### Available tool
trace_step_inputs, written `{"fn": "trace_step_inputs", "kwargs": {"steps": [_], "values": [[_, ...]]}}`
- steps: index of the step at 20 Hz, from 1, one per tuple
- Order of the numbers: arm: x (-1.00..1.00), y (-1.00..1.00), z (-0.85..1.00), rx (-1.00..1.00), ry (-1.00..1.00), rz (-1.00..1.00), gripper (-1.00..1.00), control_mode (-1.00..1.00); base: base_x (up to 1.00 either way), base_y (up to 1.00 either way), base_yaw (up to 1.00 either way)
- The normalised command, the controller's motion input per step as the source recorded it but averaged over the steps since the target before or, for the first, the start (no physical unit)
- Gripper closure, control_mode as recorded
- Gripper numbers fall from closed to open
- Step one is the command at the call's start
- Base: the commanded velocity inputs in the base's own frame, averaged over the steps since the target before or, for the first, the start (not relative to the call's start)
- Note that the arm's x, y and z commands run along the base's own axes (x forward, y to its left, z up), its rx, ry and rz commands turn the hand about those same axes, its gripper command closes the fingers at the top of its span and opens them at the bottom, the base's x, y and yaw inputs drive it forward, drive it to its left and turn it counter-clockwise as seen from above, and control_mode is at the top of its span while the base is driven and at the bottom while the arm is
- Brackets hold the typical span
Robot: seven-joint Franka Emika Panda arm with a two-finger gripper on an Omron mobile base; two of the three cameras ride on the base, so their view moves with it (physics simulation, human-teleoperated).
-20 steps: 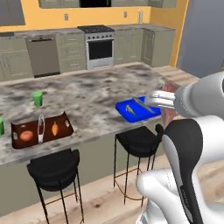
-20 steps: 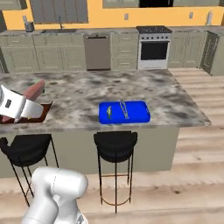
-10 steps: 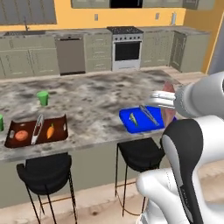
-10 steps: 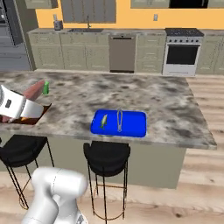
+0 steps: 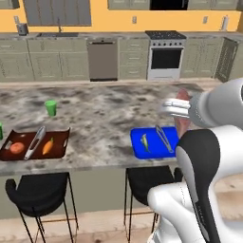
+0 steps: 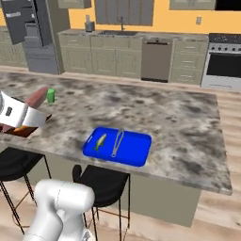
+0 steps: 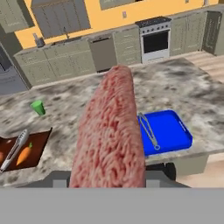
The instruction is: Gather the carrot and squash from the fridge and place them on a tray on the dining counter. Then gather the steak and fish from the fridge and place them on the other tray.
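My gripper [image 5: 176, 108] is shut on the steak [image 7: 111, 135], a long pink-red slab that stands up between the fingers, above the near edge of the dining counter. Just left of it and lower lies the blue tray [image 5: 153, 151] with the small yellowish fish [image 5: 144, 141] and metal tongs [image 5: 164, 138] on it. Farther left on the counter, the brown tray [image 5: 60, 148] holds the carrot [image 5: 47, 146], a rounder orange piece that looks like the squash [image 5: 17, 147], and a second pair of tongs [image 5: 35, 141]. In the right base view the steak [image 6: 37, 98] sits left of the blue tray [image 6: 136, 153].
A green cup [image 5: 51, 107] stands on the counter behind the brown tray. Black bar stools [image 5: 38, 190] line the counter's near side. The fridge [image 6: 28, 33] stands open at the far left. Cabinets, a dishwasher and a stove [image 5: 165, 57] run along the back wall.
The base has driven and turned, so the whole scene has shifted in both base views. The steak stays in the gripper, and the blue tray now lies closer to it.
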Motion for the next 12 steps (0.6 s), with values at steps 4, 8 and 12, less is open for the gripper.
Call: {"fn": "trace_step_inputs", "kwargs": {"steps": [4, 8, 12], "values": [[0.0, 0.0, 0.0, 0.0, 0.0, 0.0, 1.0, 1.0, 0.39, -0.7, 0.29], [0.0, 0.0, 0.0, 0.0, 0.0, 0.0, 1.0, 1.0, 0.56, -0.47, 0.19], [0.0, 0.0, 0.0, 0.0, 0.0, 0.0, 1.0, 1.0, 0.42, -0.51, 0.18]]}}
